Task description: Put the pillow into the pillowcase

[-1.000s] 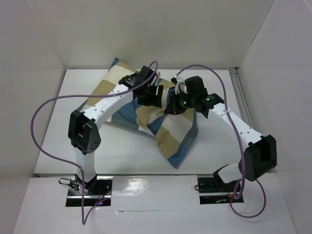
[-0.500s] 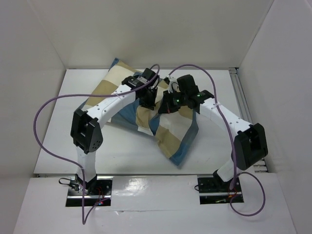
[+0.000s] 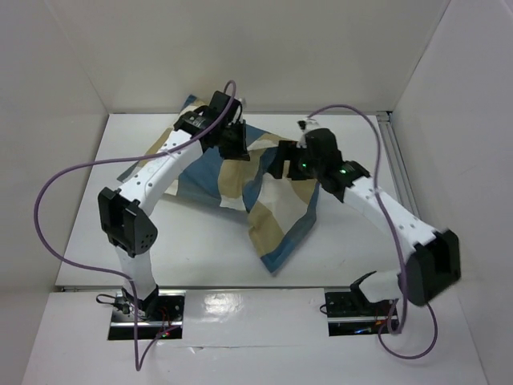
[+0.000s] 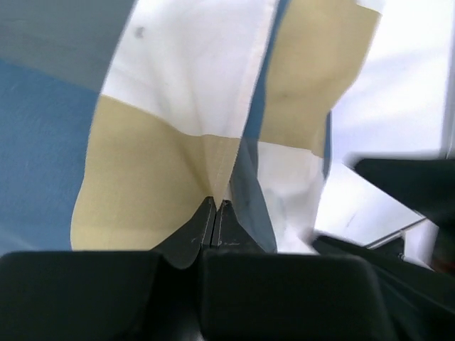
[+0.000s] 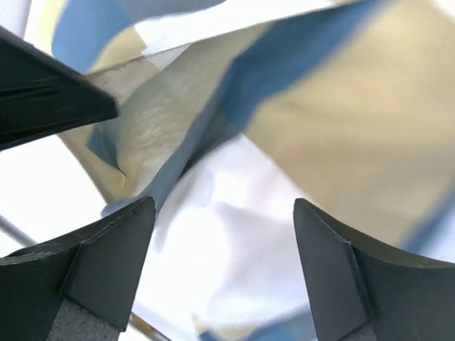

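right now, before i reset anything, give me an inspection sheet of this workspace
surface: white table, partly under cloth
job's things: blue, tan and white checked fabric pillowcase, rumpled
clutter: nothing seen
grippers: left gripper shut on a pillowcase fold; right gripper open, facing the opening
cables: purple cables loop off both arms
surroundings: white walls on three sides
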Tool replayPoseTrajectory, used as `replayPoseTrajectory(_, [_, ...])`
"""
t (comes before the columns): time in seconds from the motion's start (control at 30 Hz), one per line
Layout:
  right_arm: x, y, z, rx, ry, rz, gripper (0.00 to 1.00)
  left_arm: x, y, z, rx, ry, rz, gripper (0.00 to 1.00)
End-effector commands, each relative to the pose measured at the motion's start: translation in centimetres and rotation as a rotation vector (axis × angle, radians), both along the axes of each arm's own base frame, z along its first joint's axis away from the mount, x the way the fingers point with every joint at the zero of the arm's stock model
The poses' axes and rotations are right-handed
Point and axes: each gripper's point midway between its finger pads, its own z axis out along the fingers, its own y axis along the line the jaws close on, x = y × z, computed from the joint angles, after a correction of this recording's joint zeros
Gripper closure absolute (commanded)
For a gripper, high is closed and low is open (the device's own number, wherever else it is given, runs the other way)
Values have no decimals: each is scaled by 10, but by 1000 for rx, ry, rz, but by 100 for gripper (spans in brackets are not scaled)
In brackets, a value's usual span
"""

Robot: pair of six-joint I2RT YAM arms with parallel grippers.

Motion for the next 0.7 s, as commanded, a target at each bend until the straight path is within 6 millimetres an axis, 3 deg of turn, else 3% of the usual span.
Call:
replayPoseTrajectory(0.0, [-13, -70, 20, -13, -31, -309, 14, 3, -50, 19, -112, -51, -127, 100])
replayPoseTrajectory(0.13, [-45, -109, -22, -49, 131, -446, 13, 12, -107, 15, -190, -60, -230, 100])
replayPoseTrajectory(0.17, [-53, -115, -33, -57, 161, -463, 13, 14, -128, 40, -230, -137, -282, 100])
replayPoseTrajectory(0.2, [-58, -117, -38, -48, 188, -455, 13, 24, -137, 11, -194, -103, -321, 92])
replayPoseTrajectory(0.23, [-61, -122, -39, -38, 200, -479, 12, 22, -150, 46, -244, -172, -384, 47])
replayPoseTrajectory(0.27, [-61, -122, -39, -38, 200, -479, 12, 26, -143, 40, -227, -142, -369, 31])
replayPoseTrajectory(0.3, [-67, -124, -42, -37, 215, -487, 12, 29, -132, 29, -189, -112, -352, 23])
replayPoseTrajectory(0.33, [-67, -126, -39, -36, 204, -494, 12, 25, -113, 47, -179, -125, -321, 19])
replayPoseTrajectory(0.37, [-73, -125, -47, -33, 226, -490, 10, 31, -76, 10, -89, -41, -232, 19])
replayPoseTrajectory(0.4, [-69, -127, -42, -18, 206, -499, 10, 31, -51, 6, -70, -23, -156, 18])
replayPoseTrajectory(0.43, [-70, -128, -47, -17, 218, -517, 10, 26, -13, 47, -74, -124, -52, 19])
replayPoseTrajectory(0.47, [-70, -128, -47, -17, 218, -517, 10, 22, 15, 43, -58, -111, 28, 19])
replayPoseTrajectory(0.5, [-74, -129, -61, -20, 258, -534, 9, 12, 65, -2, 8, -5, 146, 20])
replayPoseTrajectory(0.57, [-71, -127, -69, 8, 270, -545, 9, -6, 119, -14, 42, 28, 340, 20])
replayPoseTrajectory(0.6, [-74, -125, -81, 28, 310, -552, 9, -33, 152, -28, 43, 72, 442, 20])
replayPoseTrajectory(0.67, [-67, -119, -87, 68, 315, -539, 8, -56, 176, -44, 36, 108, 540, 15])
